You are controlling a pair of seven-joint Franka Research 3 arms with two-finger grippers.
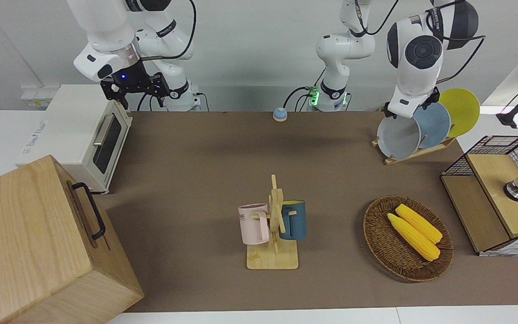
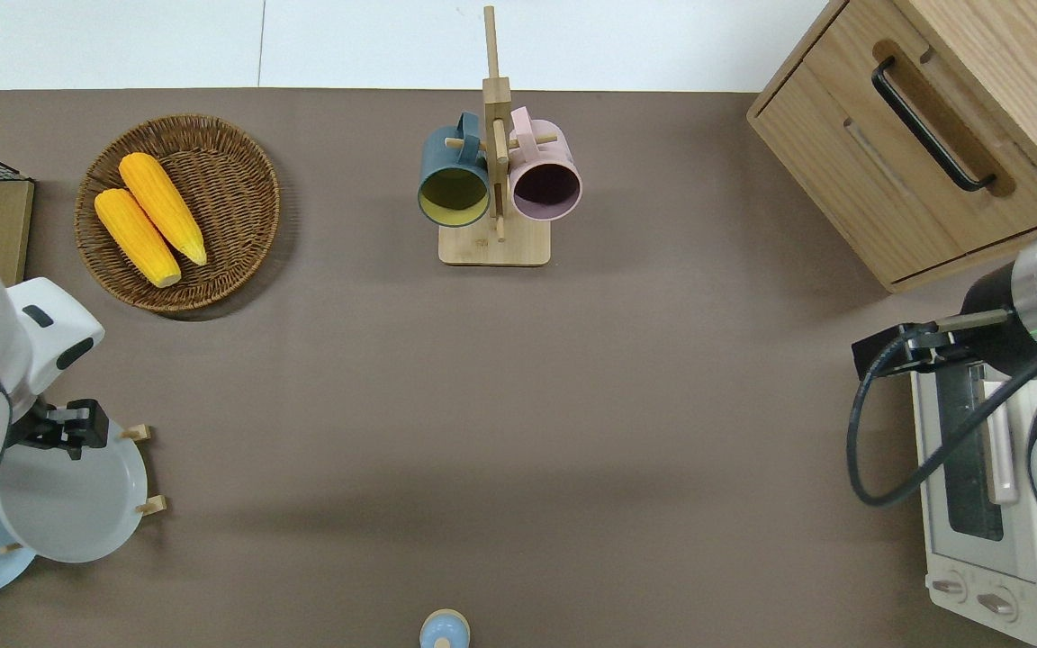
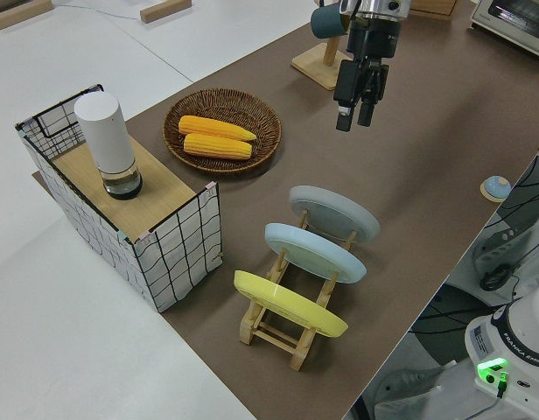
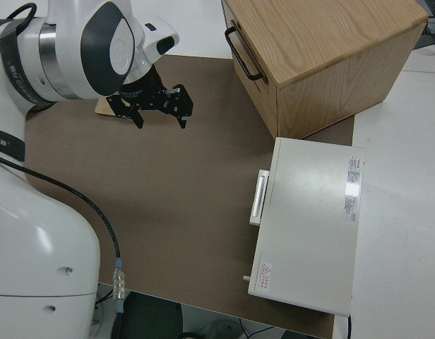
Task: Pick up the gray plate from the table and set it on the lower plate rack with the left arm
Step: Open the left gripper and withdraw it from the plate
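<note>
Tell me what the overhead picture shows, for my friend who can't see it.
A gray plate stands in a wooden plate rack with the left gripper open above its rim. Farther away sit a basket of corn and a mug stand.

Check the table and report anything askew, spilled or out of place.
Nothing stands out. The gray plate, sky-blue plate and yellow plate stand slotted in the lower plate rack, the left gripper is open above the gray plate, and the right arm is parked.
</note>
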